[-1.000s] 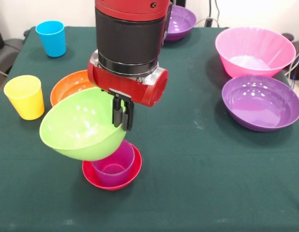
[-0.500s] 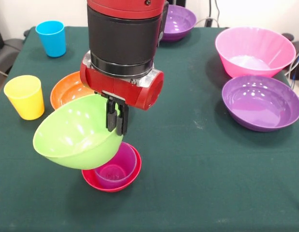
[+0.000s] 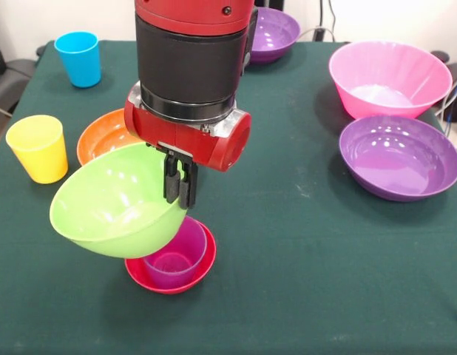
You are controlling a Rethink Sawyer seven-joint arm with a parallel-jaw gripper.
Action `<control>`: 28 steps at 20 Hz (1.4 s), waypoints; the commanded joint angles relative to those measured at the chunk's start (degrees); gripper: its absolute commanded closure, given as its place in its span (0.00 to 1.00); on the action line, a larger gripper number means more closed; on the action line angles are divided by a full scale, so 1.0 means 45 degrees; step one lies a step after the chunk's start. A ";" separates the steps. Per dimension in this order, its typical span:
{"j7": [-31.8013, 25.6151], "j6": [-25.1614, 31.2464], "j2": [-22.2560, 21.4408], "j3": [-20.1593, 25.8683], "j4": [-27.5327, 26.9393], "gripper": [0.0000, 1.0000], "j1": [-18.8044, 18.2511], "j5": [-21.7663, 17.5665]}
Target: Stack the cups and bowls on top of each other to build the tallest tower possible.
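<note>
My gripper [image 3: 179, 191] is shut on the rim of the lime green bowl [image 3: 110, 203] and holds it tilted, its opening facing up and forward. Right under the bowl's right side a purple cup [image 3: 177, 255] stands upright inside a small red bowl [image 3: 169, 277] on the green cloth. The green bowl hangs just above the cup's left rim and hides part of it; I cannot tell whether they touch. A wide orange bowl [image 3: 103, 133] lies behind the green bowl, partly hidden by the arm.
A yellow cup [image 3: 38, 148] stands at the left and a blue cup [image 3: 78, 58] at the back left. A big pink bowl [image 3: 390, 78] and a purple bowl [image 3: 400, 157] sit at the right. Another purple bowl [image 3: 273, 33] is behind the arm.
The arm has moved left and slightly down in the picture with the green bowl. Since half a second ago it has hardly moved.
</note>
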 commanded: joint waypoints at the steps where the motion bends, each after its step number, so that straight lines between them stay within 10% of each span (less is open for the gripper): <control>1: -0.2328 0.1111 -0.0101 0.0521 0.0178 1.00 0.0306 -0.0708; 28: -0.2648 0.3364 -0.0782 0.0483 -0.0520 1.00 0.0518 -0.0568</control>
